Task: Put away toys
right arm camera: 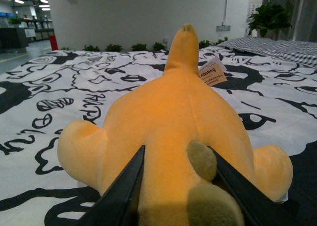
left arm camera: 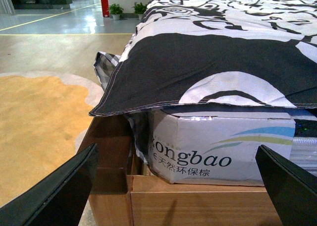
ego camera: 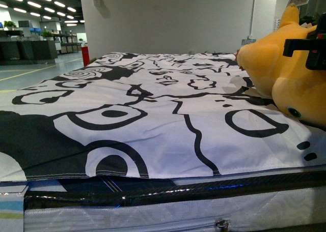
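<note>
Clasped plush toy [right arm camera: 173, 112] on bed [ego camera: 153, 125] with right end effector [right arm camera: 177, 151].
Lay lengthwise ahead of it, far from splayed, empty left end effector [left arm camera: 177, 147].

Front view: toy [ego camera: 285, 64] cut off at the right edge. Right wrist view: its face hidden. Left wrist view: box [left arm camera: 223, 146] lettering partly hidden under the sheet [left arm camera: 223, 62].
</note>
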Available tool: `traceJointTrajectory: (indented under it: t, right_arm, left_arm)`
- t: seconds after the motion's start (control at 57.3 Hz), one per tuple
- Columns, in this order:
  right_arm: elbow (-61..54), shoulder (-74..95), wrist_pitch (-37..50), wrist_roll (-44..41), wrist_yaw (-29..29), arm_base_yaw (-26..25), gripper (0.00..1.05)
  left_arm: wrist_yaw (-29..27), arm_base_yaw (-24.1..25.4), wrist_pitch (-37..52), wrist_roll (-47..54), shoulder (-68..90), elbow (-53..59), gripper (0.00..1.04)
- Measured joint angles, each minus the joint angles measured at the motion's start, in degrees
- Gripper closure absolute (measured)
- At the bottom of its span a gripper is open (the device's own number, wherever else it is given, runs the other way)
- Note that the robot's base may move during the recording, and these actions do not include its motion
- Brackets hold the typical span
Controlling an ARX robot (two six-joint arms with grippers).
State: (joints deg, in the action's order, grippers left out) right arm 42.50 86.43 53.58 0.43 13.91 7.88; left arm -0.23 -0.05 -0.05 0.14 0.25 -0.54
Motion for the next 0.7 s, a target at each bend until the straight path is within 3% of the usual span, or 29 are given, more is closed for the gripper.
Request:
traceJointTrajectory:
  t: [0.192, 0.506, 0.698]
  right_arm:
    - [0.0, -0.94, -0.59, 1.44, -5.14, -2.62, 0.97]
    - [1.2, -4.55, -2.78, 7.48, -15.41, -10.56, 0.98]
    - [3.72, -9.18, -3.5, 10.99, -24.33, -18.53, 0.98]
  left_arm:
    - [0.02, 0.0, 0.0, 0.0, 0.0, 0.0, 0.06]
    - [0.02, 0.0, -0.02, 0.0, 0.0, 0.0, 0.06]
    - [0.02, 0.0, 0.0, 0.0, 0.0, 0.0, 0.06]
